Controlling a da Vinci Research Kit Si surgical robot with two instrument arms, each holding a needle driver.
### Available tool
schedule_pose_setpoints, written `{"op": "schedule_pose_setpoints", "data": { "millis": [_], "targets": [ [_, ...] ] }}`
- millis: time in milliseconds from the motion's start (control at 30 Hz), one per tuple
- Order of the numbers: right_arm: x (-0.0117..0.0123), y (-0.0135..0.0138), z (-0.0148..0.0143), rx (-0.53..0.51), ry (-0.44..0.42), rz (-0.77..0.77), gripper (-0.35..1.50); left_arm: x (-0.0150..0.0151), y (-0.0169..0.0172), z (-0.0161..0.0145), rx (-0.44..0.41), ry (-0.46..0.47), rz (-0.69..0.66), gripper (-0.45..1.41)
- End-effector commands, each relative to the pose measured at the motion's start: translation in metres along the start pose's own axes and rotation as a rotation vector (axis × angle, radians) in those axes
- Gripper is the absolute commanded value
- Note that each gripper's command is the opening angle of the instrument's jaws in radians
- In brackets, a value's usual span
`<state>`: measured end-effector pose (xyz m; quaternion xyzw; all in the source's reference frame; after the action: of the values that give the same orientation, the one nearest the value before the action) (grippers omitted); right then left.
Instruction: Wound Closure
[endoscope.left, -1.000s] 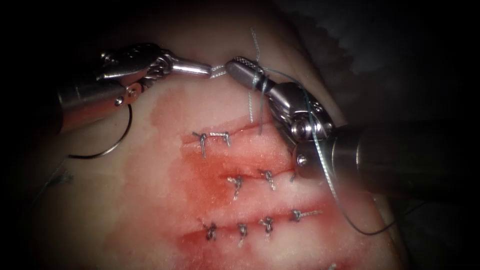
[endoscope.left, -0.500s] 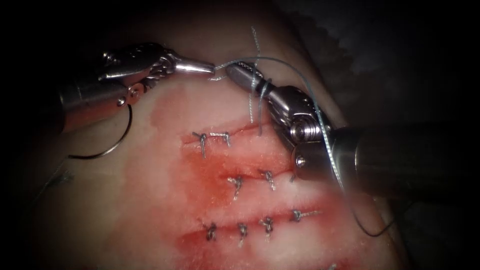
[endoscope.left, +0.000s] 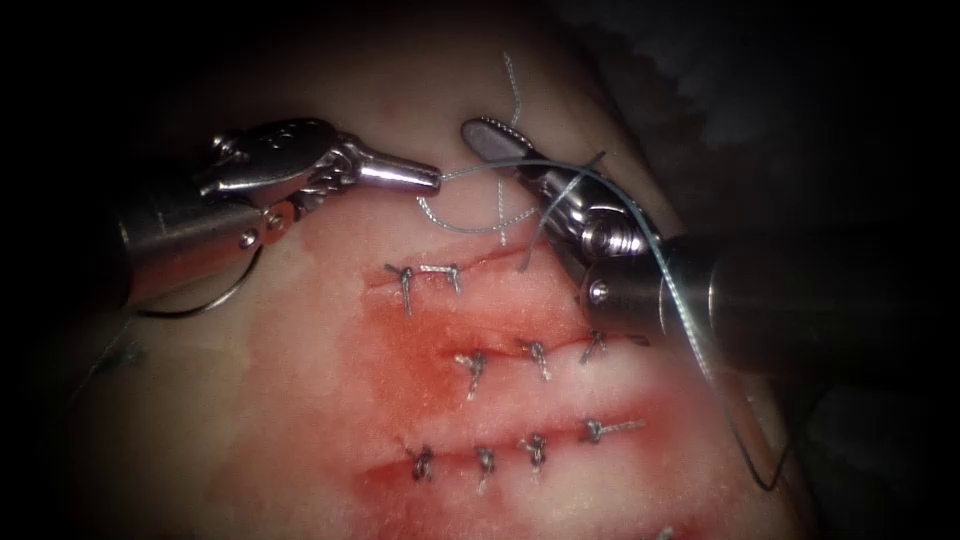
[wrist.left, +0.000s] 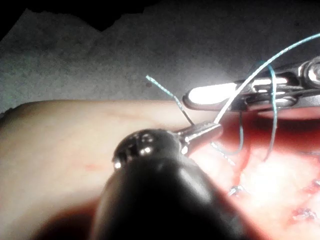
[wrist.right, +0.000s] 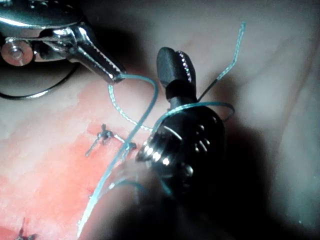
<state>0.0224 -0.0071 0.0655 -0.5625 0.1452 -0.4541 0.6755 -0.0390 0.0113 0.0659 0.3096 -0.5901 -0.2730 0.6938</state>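
- The tissue carries three cuts, each with red fluid around it; I count nine knotted stitches on them.
- My two tools meet above the top cut. My left tool comes in from the left, jaws closed on the thread.
- My right tool has thread wrapped around it; whether its jaws are open, I cannot tell.
- One needle lies on the tissue under my left tool, left of the cuts, partly hidden by the shaft.

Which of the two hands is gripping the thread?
The left hand: its jaws pinch the thread at their tip. The right hand merely has thread wrapped around it.
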Motion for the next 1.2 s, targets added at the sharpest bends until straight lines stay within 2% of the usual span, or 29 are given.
{"op": "schedule_pose_setpoints", "data": {
  "millis": [33,167,267,333,400,467,500,533,600,633,767,833,900,933,1067,1133,1167,1200],
  "targets": [
    [0.0002,0.0003,0.0011,-0.005,-0.004,0.002,0.07,-0.001,0.0009,0.0004,-0.005,-0.002,0.006,-0.45],
    [0.0003,0.0004,0.0014,-0.003,-0.006,0.025,0.09,-0.0002,0.001,0.0013,0.004,0.007,0.013,-0.45],
    [0.0003,0.0003,0.0012,-0.004,-0.005,0.025,0.09,-0.0013,0.001,0.001,0.013,0.008,0.006,-0.45],
    [0.0002,0.0,0.0011,-0.002,0.0,0.029,0.14,-0.0029,0.0007,0.0004,0.027,-0.021,-0.007,-0.45],
    [0.0007,-0.0006,0.0011,0.011,0.02,-0.034,0.14,-0.0057,0.0002,0.0005,0.056,-0.081,-0.033,-0.45],
    [0.0013,-0.0009,0.0012,0.0,0.041,-0.063,0.09,-0.0076,-0.0001,0.0009,0.067,-0.111,-0.049,-0.45],
    [0.0013,-0.0009,0.0012,0.0,0.041,-0.063,0.09,-0.0076,-0.0001,0.0009,0.067,-0.111,-0.049,-0.45],
    [0.0021,-0.0011,0.0016,-0.041,0.074,-0.108,0.07,-0.0093,-0.0003,0.0015,0.07,-0.138,-0.063,-0.45],
    [0.0029,-0.0011,0.0018,-0.077,0.102,-0.152,0.07,-0.01,-0.0002,0.002,0.077,-0.162,-0.07,-0.45],
    [0.0041,-0.0008,0.0022,-0.135,0.15,-0.208,0.07,-0.0105,0.0004,0.003,0.075,-0.175,-0.072,-0.45],
    [0.0051,-0.0001,0.0025,-0.206,0.188,-0.259,0.09,-0.0104,0.0019,0.0039,0.063,-0.178,-0.067,-0.45],
    [0.0051,0.0,0.0026,-0.27,0.186,-0.27,0.09,-0.0098,0.0035,0.0039,0.05,-0.18,-0.058,-0.45],
    [0.005,0.0001,0.0026,-0.289,0.184,-0.266,0.09,-0.0095,0.004,0.0038,0.044,-0.181,-0.055,-0.45],
    [0.0047,0.0002,0.0026,-0.34,0.172,-0.256,0.02,-0.0085,0.0051,0.0034,0.028,-0.174,-0.043,-0.45],
    [0.0041,0.0007,0.0026,-0.459,0.102,-0.221,0.04,-0.0048,0.0076,0.0027,-0.02,-0.128,-0.006,-0.45],
    [0.0039,0.0009,0.0026,-0.485,0.092,-0.211,0.04,-0.0028,0.0084,0.0024,-0.033,-0.108,-0.011,-0.45],
    [0.0039,0.001,0.0025,-0.498,0.079,-0.212,-0.06,-0.0018,0.0087,0.0024,-0.041,-0.098,-0.013,-0.45],
    [0.0039,0.001,0.0025,-0.498,0.079,-0.212,-0.06,-0.0018,0.0087,0.0024,-0.041,-0.098,-0.013,-0.45]
  ]
}}
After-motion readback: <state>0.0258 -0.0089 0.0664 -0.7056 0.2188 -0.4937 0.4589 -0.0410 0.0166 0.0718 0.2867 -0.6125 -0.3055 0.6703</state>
